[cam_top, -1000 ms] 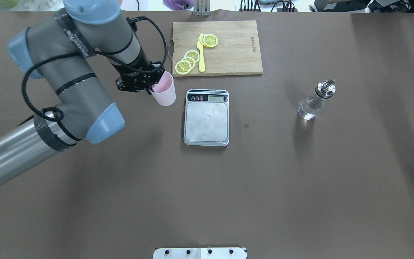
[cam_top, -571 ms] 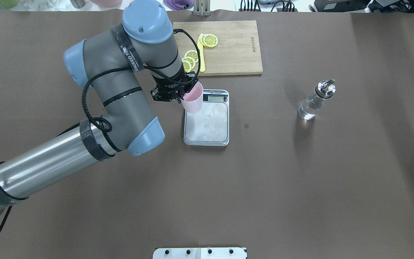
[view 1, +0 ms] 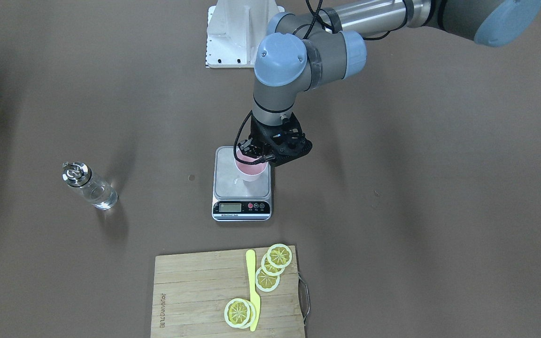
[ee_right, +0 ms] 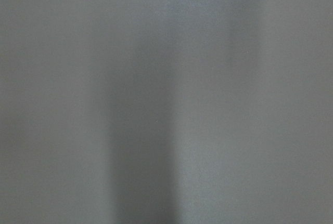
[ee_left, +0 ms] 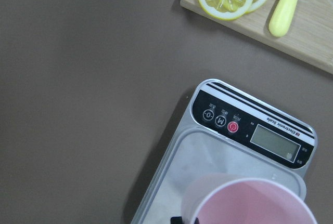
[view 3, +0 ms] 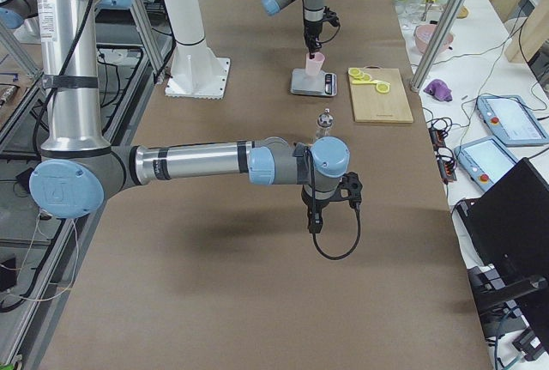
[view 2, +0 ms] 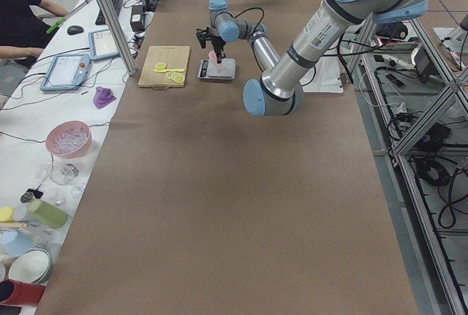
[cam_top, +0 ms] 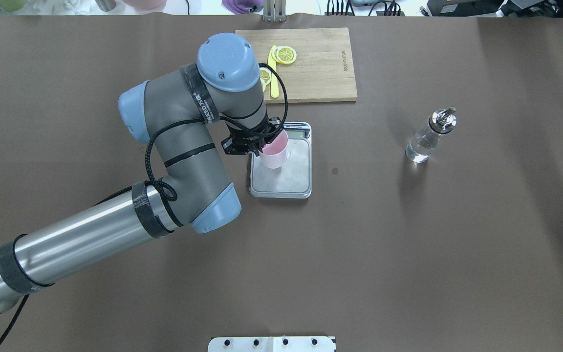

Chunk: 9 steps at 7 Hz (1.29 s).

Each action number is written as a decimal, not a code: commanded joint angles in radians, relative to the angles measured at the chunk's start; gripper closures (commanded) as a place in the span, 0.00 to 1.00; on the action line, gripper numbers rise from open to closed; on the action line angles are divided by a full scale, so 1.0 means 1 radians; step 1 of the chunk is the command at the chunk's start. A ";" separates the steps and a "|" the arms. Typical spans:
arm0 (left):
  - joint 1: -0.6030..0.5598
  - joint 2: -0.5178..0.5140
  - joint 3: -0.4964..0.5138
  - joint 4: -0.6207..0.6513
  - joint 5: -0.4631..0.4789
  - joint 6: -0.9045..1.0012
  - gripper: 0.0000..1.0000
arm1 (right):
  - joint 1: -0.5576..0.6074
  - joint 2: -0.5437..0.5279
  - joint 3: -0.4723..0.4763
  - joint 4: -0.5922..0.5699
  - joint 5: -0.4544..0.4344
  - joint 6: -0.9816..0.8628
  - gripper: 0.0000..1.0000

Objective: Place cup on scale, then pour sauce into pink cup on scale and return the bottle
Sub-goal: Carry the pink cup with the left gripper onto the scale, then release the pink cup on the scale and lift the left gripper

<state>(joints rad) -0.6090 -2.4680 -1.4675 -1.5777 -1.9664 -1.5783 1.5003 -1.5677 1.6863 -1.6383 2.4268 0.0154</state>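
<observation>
The cup (cam_top: 274, 151) is upright over the scale (cam_top: 291, 182), above the left part of the plate and close to the black display strip. I cannot tell whether its base touches the plate. My left tool (cam_top: 261, 145) comes down from above and is clamped on the cup's rim at its left side. The bottle (cam_top: 427, 139), with clear sauce (cam_top: 418, 151) inside, stands on the tabletop (cam_top: 408, 254) well to the right of the scale. Beyond the scale lies a cutting board (cam_top: 320, 68) with lemon slices (cam_top: 285, 55) and a yellow knife (cam_top: 274, 88). My right tool (view 3: 313, 222) hangs over bare tabletop, and I cannot tell whether it is wide or narrow.
</observation>
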 commanded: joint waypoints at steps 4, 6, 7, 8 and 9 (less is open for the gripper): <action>0.014 -0.002 0.000 -0.004 0.004 -0.044 0.03 | 0.000 0.002 0.000 0.000 0.000 -0.002 0.00; 0.011 -0.002 -0.039 -0.002 0.027 -0.037 0.02 | -0.005 0.017 0.004 0.002 0.000 0.000 0.00; 0.003 0.003 -0.078 0.010 0.026 -0.034 0.02 | -0.018 0.046 0.009 0.002 0.000 0.001 0.00; -0.020 0.004 -0.124 0.040 0.018 -0.031 0.02 | -0.025 0.046 0.048 0.003 -0.002 -0.006 0.00; -0.031 0.012 -0.189 0.130 0.018 0.024 0.02 | -0.046 0.046 0.144 0.003 -0.009 -0.015 0.00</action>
<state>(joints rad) -0.6230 -2.4628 -1.5873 -1.5265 -1.9458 -1.5971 1.4744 -1.5256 1.7438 -1.6358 2.4240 0.0094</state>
